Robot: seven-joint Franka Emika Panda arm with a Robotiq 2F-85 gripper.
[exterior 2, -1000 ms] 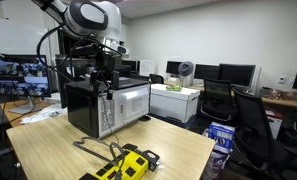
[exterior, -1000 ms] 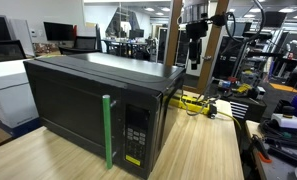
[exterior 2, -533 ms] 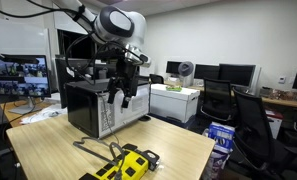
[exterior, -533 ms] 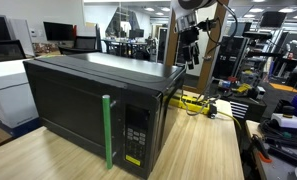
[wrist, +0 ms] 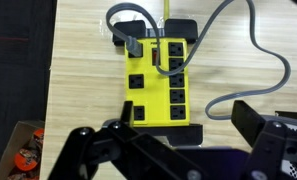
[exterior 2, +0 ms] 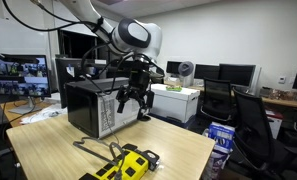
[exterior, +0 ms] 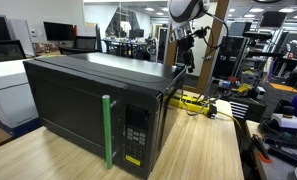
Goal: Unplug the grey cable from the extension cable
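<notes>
The extension cable, a bright-yellow strip with black sockets, lies on the wooden table in the wrist view (wrist: 156, 78) and in both exterior views (exterior: 193, 102) (exterior 2: 129, 165). The grey cable (wrist: 116, 12) loops at the strip's far end, and its dark plug (wrist: 130, 43) sits in a socket there. My gripper (wrist: 186, 116) is open and empty and hangs in the air well above the strip. It shows in both exterior views (exterior: 191, 42) (exterior 2: 133, 98), beside the microwave.
A large black microwave (exterior: 98, 100) (exterior 2: 103, 105) stands on the table next to the strip. A lighter grey cord (wrist: 273, 55) curves along the strip's right side. The table edge (wrist: 50, 90) runs at the left, with a box of parts (wrist: 23, 155) below it.
The arm has swung away from above the microwave, out and down toward the yellow strip, and the wrist has turned. The gripper stays open. The strip and cable have not moved.
</notes>
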